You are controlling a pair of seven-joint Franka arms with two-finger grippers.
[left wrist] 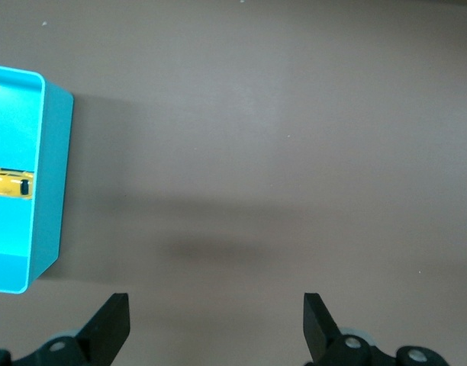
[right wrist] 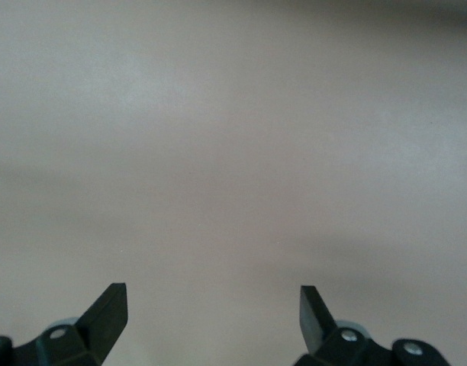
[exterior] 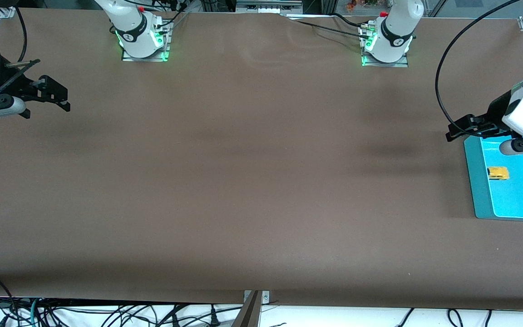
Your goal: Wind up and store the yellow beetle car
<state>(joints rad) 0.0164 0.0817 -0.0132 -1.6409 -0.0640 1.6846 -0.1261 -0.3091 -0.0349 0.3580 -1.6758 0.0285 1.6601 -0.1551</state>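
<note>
Yellow beetle car (exterior: 498,173) in teal tray (exterior: 474,181), partly cut off at left arm's end. Left gripper (exterior: 459,129) over tray's edge, right gripper (exterior: 55,97) over bare table (exterior: 243,181); fingers spread wide, empty.

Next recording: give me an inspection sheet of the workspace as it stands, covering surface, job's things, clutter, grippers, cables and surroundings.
Surface: brown table, bare across its middle.
Job's things: yellow beetle car lies in a turquoise bin at the left arm's end of the table.
Clutter: nothing seen.
Grippers: left gripper hangs over the table at the bin's edge, jaws open and empty; right gripper hangs over the right arm's end, jaws open and empty.
Cables: black cable loops above the left gripper; more cables along the table's nearest edge.
Surroundings: both arm bases lit green.
</note>
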